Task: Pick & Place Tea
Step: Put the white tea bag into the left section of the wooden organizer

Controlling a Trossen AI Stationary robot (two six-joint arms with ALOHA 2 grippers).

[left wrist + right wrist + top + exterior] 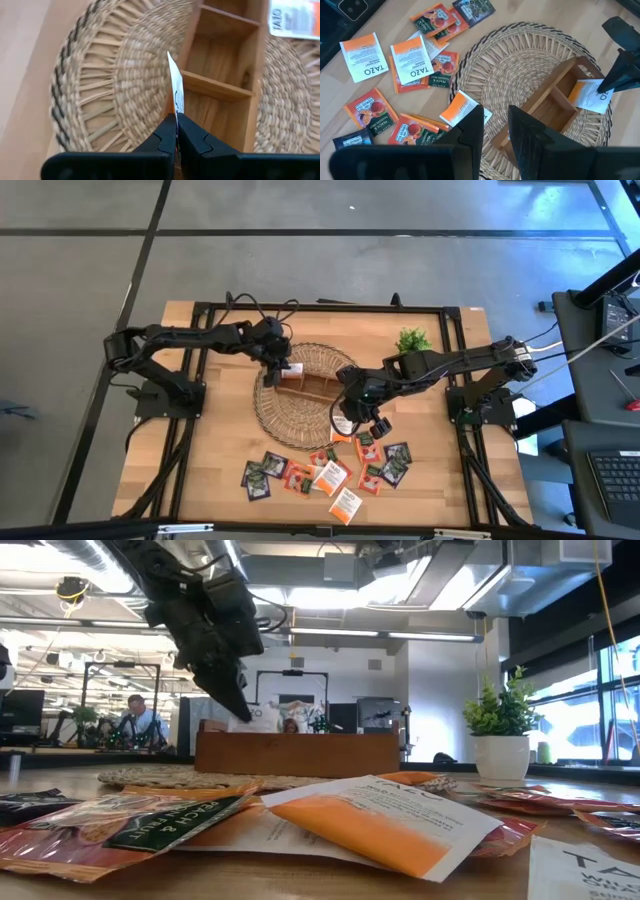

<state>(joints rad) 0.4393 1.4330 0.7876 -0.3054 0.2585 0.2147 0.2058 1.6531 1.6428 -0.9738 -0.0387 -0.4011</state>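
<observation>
Round woven basket (pixel 300 395) lying flat on light wooden table (pixel 215 450), with brown wooden three-compartment tray (pixel 318 384) on top of it, near its middle. Small green potted plant (pixel 412 340) in white pot (pixel 501 756) near table's far edge, well apart from basket. Black metal frame (pixel 320 308) around tabletop. Grey floor (pixel 80 270) beyond. Person (pixel 140 723) seated at desk in office behind

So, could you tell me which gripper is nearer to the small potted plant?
The right gripper is nearer, across the wicker mat's right edge from the potted plant. The left gripper is farther, over the wooden tray.
</observation>
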